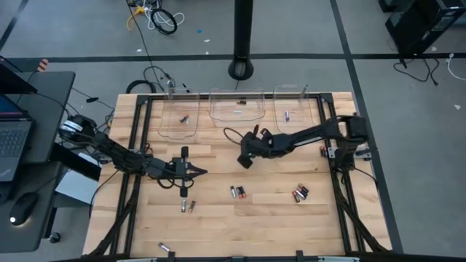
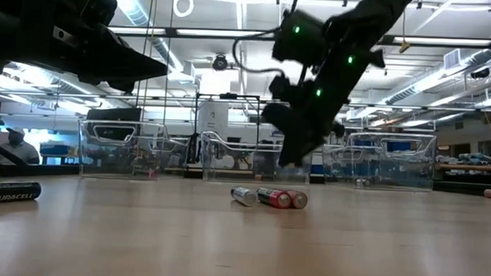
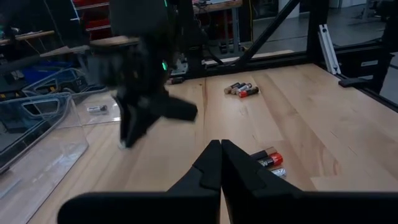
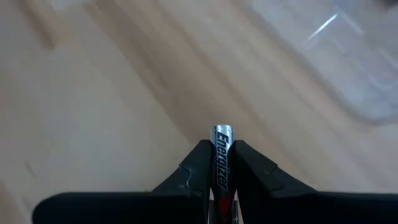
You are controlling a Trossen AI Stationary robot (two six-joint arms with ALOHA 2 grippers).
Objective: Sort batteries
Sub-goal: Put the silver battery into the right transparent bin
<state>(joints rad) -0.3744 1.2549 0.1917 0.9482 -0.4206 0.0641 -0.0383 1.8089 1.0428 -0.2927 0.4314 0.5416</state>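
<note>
Right gripper [image 1: 246, 158] stands over the table [image 1: 277, 211] just above centre, its fingers [image 4: 198, 163] clamped on a silver Energizer battery [image 4: 221, 158] whose end projects past the fingertips; the bin edge [image 4: 348, 68] lies blurred beyond it. Left gripper [image 1: 198, 172] sits at about 9 o'clock from table centre, its fingers [image 3: 208, 167] pressed together and holding nothing. Remaining batteries lie loose on the wood: three near centre toward 6 o'clock, a cluster [image 1: 300, 193] at about 4 o'clock, two [image 1: 188, 206] at 7 o'clock, and one [image 1: 164, 247] near the lower edge. Three clear bins [image 1: 237, 105] line the 12 o'clock edge; the left bin [image 1: 167, 120] holds a dark battery [image 1: 184, 118], the right bin [image 1: 309, 105] a pale one [image 1: 287, 114].
</note>
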